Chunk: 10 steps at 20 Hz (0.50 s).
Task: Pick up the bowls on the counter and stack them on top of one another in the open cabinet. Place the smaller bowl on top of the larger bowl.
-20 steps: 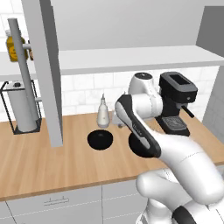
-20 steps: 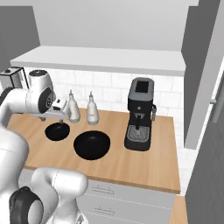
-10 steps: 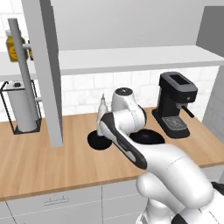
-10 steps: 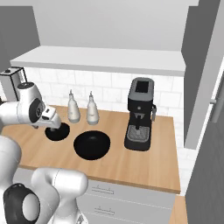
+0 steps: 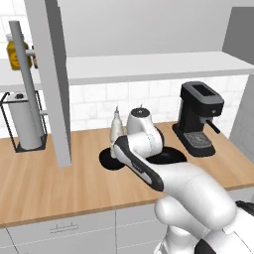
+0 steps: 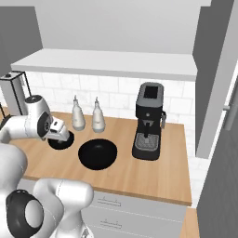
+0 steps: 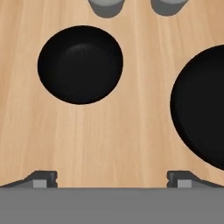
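Note:
The smaller bowl (image 7: 80, 64), round and glossy black, sits on the wood counter (image 7: 109, 140) up and left of my fingers in the hand view. The larger bowl (image 7: 201, 107) runs off that view's right edge. My gripper (image 7: 113, 180) hangs above bare counter just short of the smaller bowl, open wide with nothing between its fingertips (image 7: 43, 179). From the right base, the gripper (image 6: 64, 135) partly covers the smaller bowl (image 6: 59, 142), and the larger bowl (image 6: 97, 154) lies to its right. The arm hides parts of both the smaller bowl (image 5: 110, 158) and the larger bowl (image 5: 167, 156).
Two white bottles (image 6: 78, 116) (image 6: 97, 116) stand just behind the bowls. A black coffee machine (image 6: 148, 121) stands to the right, a paper towel holder (image 5: 22, 124) at far left. The open cabinet's white shelf (image 5: 149, 67) and grey door panel (image 5: 52, 79) hang above the counter.
The arm has come down toward the smaller bowl. The gripper stayed open. Both bowls have not moved.

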Tool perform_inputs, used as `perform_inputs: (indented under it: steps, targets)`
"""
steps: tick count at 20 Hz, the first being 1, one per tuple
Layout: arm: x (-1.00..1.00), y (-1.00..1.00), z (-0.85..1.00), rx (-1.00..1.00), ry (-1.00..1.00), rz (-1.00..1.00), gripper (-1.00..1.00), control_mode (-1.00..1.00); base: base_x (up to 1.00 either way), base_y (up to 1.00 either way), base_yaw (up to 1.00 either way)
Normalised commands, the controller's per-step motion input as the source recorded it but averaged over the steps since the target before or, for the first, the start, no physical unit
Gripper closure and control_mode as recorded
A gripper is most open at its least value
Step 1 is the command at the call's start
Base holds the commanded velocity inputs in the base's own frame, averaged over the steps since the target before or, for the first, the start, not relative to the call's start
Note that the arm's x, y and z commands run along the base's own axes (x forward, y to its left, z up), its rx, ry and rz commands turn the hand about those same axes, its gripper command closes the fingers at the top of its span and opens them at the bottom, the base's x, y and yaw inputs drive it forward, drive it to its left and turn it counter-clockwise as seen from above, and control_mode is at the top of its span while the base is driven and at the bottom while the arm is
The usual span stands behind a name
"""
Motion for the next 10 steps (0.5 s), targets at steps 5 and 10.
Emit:
perform_inputs:
  steps: [5,10]
  targets:
    - [0.44,0.00,-0.05,0.00,0.00,-0.02,-1.00,-1.00,0.00,0.00,0.00]
    - [0.41,0.00,-0.16,0.00,0.00,0.00,-1.00,-1.00,0.00,0.00,0.00]
